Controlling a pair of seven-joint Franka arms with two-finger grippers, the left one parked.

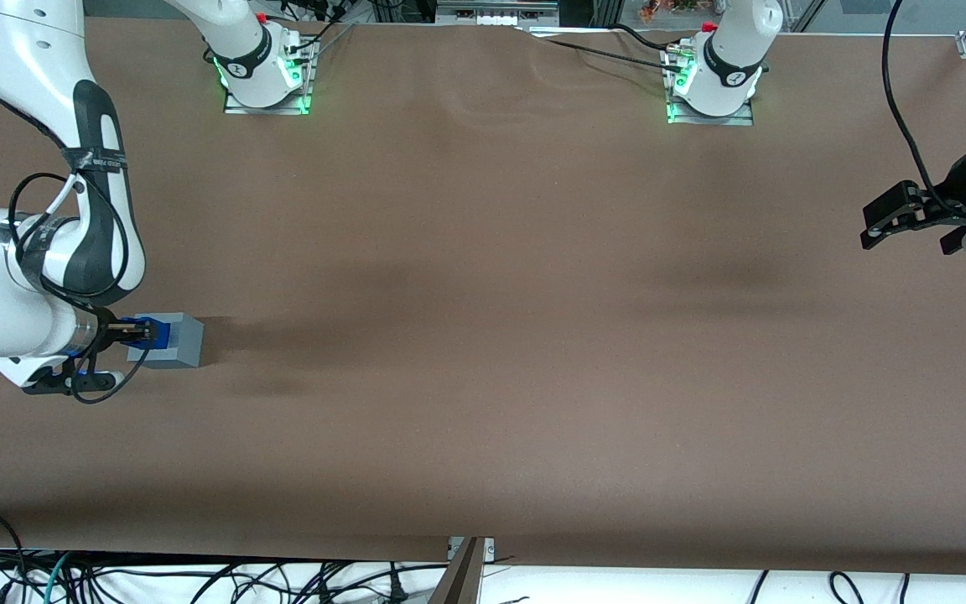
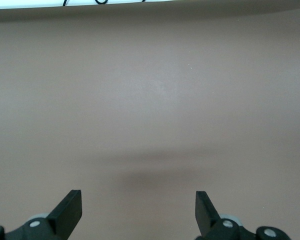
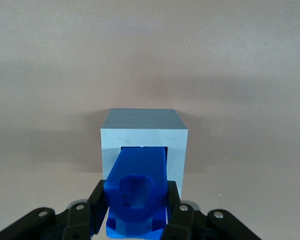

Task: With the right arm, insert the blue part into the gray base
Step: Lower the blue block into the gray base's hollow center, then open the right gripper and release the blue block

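Surrounding the gripper (image 3: 136, 220) is bare brown cloth (image 1: 483, 335), with nothing between it and the gray base (image 3: 143, 131) just ahead of its fingertips. Its fingers (image 3: 97, 206) are clamped on the blue part (image 3: 138, 192), one on each side. That part's long axis runs straight out from the gripper, its leading end inside the base's square opening, its notched end between the fingers

We note a brown table (image 1: 483, 277) under soft, shadowed light; black cables (image 1: 223, 579) trail along its white near edge (image 1: 617, 587)
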